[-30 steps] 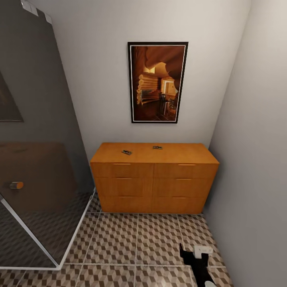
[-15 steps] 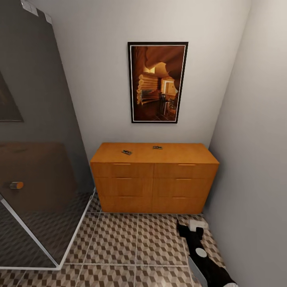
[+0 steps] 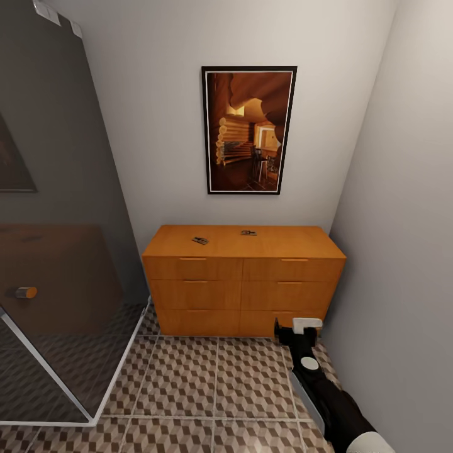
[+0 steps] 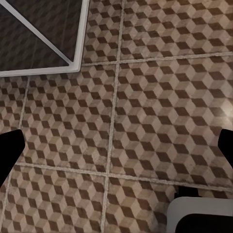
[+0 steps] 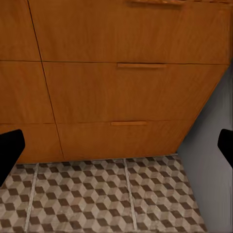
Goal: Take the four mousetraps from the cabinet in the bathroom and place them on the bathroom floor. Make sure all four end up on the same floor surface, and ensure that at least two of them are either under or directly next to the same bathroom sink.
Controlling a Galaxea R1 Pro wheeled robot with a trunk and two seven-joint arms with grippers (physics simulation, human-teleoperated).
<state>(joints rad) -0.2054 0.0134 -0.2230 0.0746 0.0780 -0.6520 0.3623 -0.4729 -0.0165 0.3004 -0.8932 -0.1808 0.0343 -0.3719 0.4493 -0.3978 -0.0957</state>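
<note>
Two mousetraps (image 3: 200,240) (image 3: 248,233) lie on the cabinet (image 3: 242,286) top, toward its back edge. Right gripper (image 3: 296,327), fingers apart and empty, sits low by the cabinet's bottom right corner, well below them. Left gripper (image 4: 116,150) spread over bathroom floor (image 4: 145,97).

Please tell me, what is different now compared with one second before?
The right arm has stretched forward, so the right gripper went from the floor tiles up to the foot of the cabinet. It holds nothing. The two mousetraps on the cabinet top, the picture and the camera stayed as they were.
</note>
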